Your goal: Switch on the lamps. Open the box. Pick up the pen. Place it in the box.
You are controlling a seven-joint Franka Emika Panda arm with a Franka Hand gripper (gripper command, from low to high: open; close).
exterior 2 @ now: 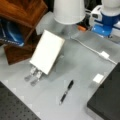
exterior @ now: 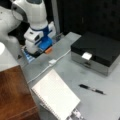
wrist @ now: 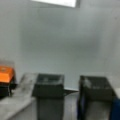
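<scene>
Pincer (wrist: 71,91) parted, empty | one pen (exterior: 91,89) | one box (exterior: 96,52) shut | one lampshade (exterior 2: 69,11)

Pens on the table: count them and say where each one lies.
1. The pen lies flat on the grey table, apart from the closed box and the white notebook, in both front views. The gripper holds nothing. More could be hidden out of view.

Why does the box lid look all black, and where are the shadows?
In a front view the box lid is dark and matte, showing no glare; in a front view the notebook casts a soft shadow toward the pen; in the wrist view the gripper fingers look blurry.
</scene>
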